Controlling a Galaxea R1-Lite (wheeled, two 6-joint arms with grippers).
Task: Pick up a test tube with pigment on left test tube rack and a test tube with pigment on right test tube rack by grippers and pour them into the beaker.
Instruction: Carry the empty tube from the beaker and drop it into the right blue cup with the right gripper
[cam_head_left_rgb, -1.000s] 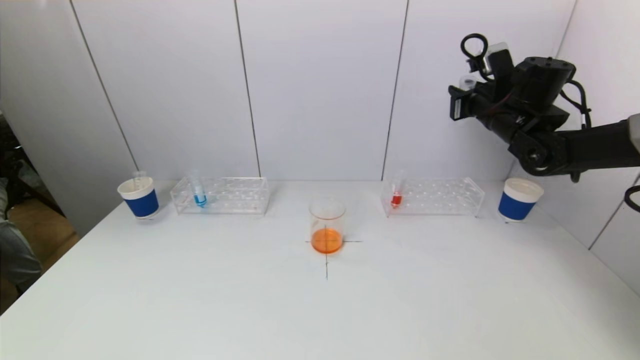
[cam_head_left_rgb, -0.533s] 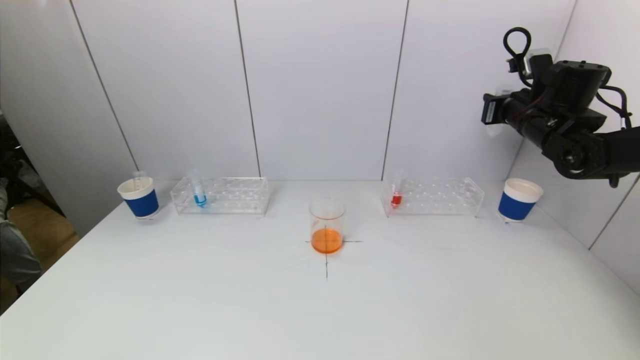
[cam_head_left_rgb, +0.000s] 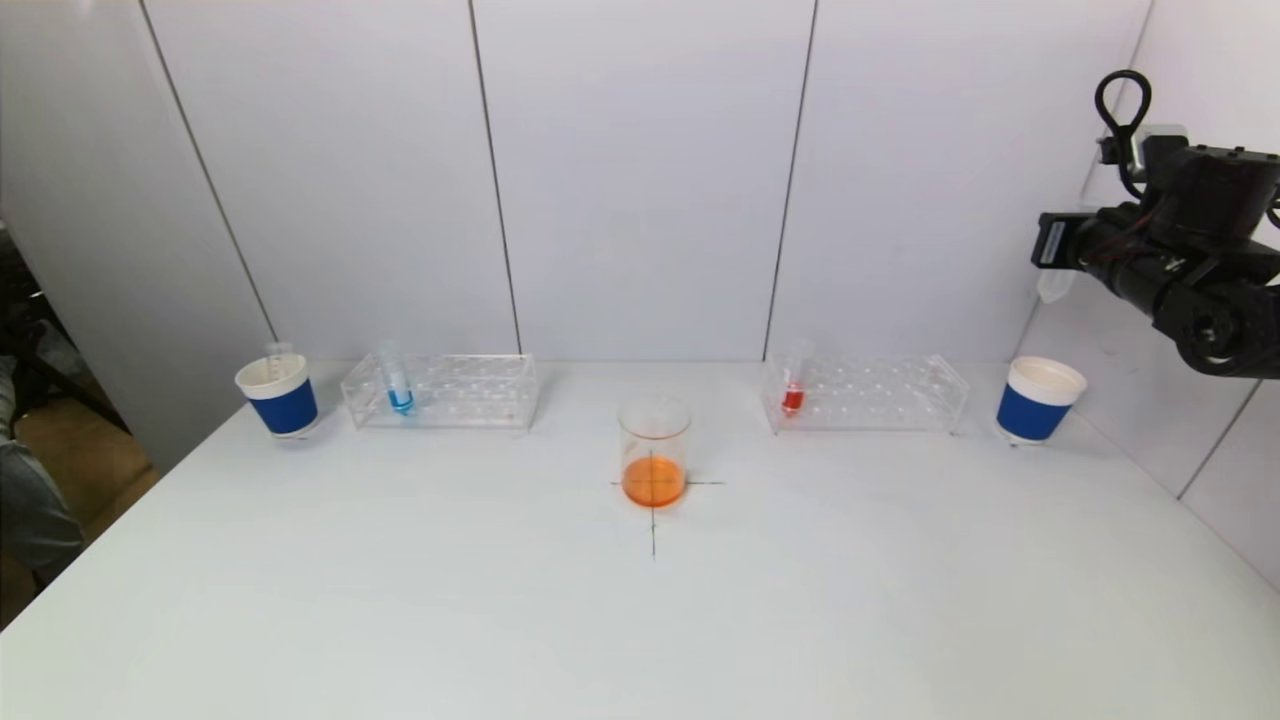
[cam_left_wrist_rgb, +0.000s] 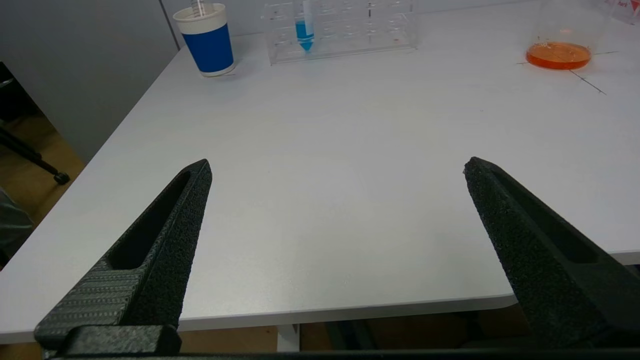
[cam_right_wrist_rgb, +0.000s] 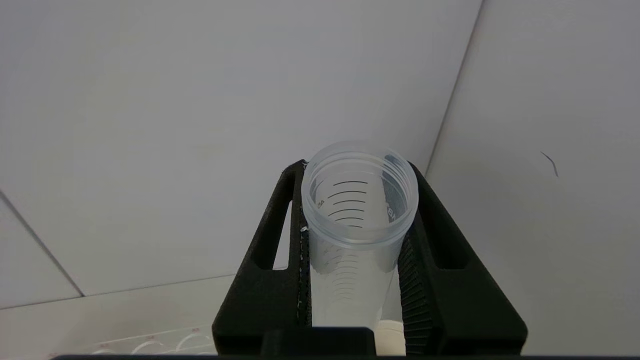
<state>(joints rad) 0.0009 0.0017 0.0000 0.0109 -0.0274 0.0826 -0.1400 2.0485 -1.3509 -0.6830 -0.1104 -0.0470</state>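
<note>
A clear beaker (cam_head_left_rgb: 654, 450) holding orange liquid stands on the cross mark at the table's middle. The left rack (cam_head_left_rgb: 470, 392) holds a tube of blue pigment (cam_head_left_rgb: 397, 385). The right rack (cam_head_left_rgb: 880, 393) holds a tube of red pigment (cam_head_left_rgb: 793, 390). My right gripper (cam_head_left_rgb: 1048, 245) hangs high at the far right, above the right paper cup (cam_head_left_rgb: 1038, 400). In the right wrist view, that right gripper (cam_right_wrist_rgb: 356, 167) is shut on an empty clear graduated test tube (cam_right_wrist_rgb: 357, 200). My left gripper (cam_left_wrist_rgb: 336, 164) is open and empty, well above the table by its near edge, out of the head view.
A blue-banded paper cup (cam_head_left_rgb: 277, 395) left of the left rack holds an empty tube (cam_head_left_rgb: 277, 355). The white wall panels stand close behind the racks and beside my right arm. The table (cam_head_left_rgb: 640, 620) drops off at its left edge.
My right arm has swung to the right and slightly down with the empty tube still held, ending above the right cup. Everything on the table has stayed put.
</note>
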